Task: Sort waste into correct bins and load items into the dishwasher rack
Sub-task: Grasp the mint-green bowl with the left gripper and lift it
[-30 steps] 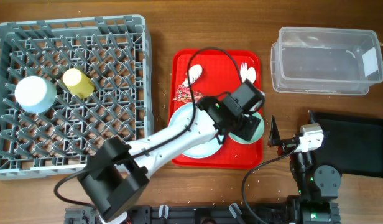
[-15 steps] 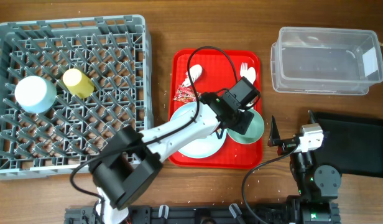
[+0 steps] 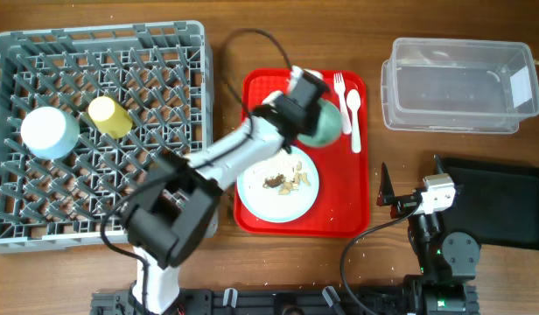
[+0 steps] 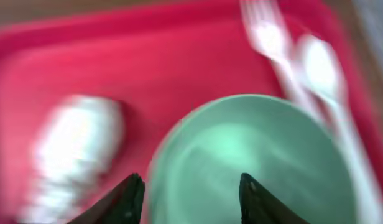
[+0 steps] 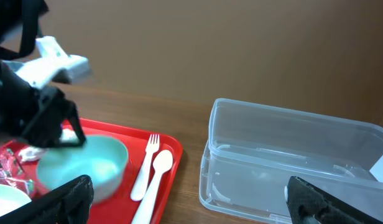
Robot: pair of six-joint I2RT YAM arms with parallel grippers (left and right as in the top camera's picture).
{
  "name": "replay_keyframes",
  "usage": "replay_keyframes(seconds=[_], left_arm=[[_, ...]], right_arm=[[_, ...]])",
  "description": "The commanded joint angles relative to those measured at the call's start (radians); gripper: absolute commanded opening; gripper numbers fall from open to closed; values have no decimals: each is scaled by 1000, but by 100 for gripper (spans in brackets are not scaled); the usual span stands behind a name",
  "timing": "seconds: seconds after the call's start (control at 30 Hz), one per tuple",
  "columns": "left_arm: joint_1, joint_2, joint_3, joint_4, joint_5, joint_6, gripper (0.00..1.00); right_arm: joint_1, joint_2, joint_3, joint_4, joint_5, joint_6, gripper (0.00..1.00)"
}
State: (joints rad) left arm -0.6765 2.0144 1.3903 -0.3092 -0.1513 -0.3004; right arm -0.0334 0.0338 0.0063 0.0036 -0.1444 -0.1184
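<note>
My left gripper (image 3: 303,98) (image 4: 190,193) is part open astride the rim of the pale green saucer (image 3: 324,124) (image 4: 253,155), a small deep dish, over the far part of the red tray. The white fork (image 3: 339,86) and spoon (image 3: 353,114) lie just right of it. The white plate (image 3: 278,184) holds brown and beige food scraps (image 3: 285,179). The crumpled napkin (image 4: 73,143) lies left of the saucer. The red wrapper (image 5: 4,165) shows in the right wrist view. My right gripper (image 3: 388,194) (image 5: 191,199) is open and empty, right of the tray.
The grey dishwasher rack (image 3: 199,105) at the left holds the yellow cup (image 3: 109,115) and the pale mint bowl (image 3: 49,131). The clear tub (image 3: 388,96) stands at the far right, the black tray (image 3: 506,206) at the near right. The red serving tray (image 3: 252,214) is in the middle.
My left gripper has moved from the tray's near right corner to its far middle, taking the green saucer along. The plate with scraps is now uncovered. The right arm has not moved.
</note>
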Motion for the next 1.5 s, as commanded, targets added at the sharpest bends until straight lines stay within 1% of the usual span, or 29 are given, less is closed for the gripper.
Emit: replay_keyframes(seconds=[0.0,0.03,0.13,0.2,0.23,0.3,0.33,0.4,0.5,0.57,0.63,0.7,0.83,0.87,0.97,1.03,1.13,1.17,1.2,1.33,1.4,1.47], left_arm=[[51,-51,17,-5,-35,10,50],[51,-74,18,-14,-7,10,52],[26,-158,17,-67,159,24,55],[-16,-188,17,-109,293,132,57],[-43,-187,17,-126,307,178,59],[-89,-164,17,-153,297,249,62],[-105,-148,17,-155,277,257,63],[-131,-103,17,-147,232,256,62],[-135,-35,17,-132,206,256,60],[-135,-5,17,-117,135,256,57],[-135,15,17,-89,50,256,57],[-134,29,17,-72,49,261,56],[-134,43,17,-68,48,260,49],[-136,37,18,-66,48,259,49],[-160,-27,18,-68,48,260,49],[-173,-111,18,-63,48,266,50],[-159,-163,18,-45,49,298,50],[-147,-159,18,-45,49,323,51],[-134,-141,18,-45,49,323,53],[-88,-33,18,-19,49,323,53],[-71,31,18,-2,84,322,52],[-72,48,18,6,111,322,52]], right_arm=[[4,-4,-1,4,13,-11,100],[4,-4,-1,4,13,-11,100],[4,-3,-1,4,13,-11,100],[4,-4,-1,3,13,-11,100],[4,-4,-1,4,13,-11,100],[4,-4,-1,4,13,-11,100],[4,-3,-1,4,13,-11,100],[4,-4,-1,4,13,-11,100],[4,-4,-1,4,13,-11,100],[4,-4,-1,4,13,-11,100],[4,-4,-1,4,13,-12,100],[4,-4,-1,4,13,-11,100],[4,-4,-1,4,13,-11,100],[4,-4,-1,4,13,-11,100],[4,-4,-1,4,13,-11,100],[4,-4,-1,4,13,-11,100],[4,-4,-1,4,13,-11,100],[4,-4,-1,4,13,-11,100],[4,-4,-1,4,13,-11,100],[4,-4,-1,4,13,-11,100],[4,-4,-1,4,13,-11,100],[4,-4,-1,4,13,-11,100]])
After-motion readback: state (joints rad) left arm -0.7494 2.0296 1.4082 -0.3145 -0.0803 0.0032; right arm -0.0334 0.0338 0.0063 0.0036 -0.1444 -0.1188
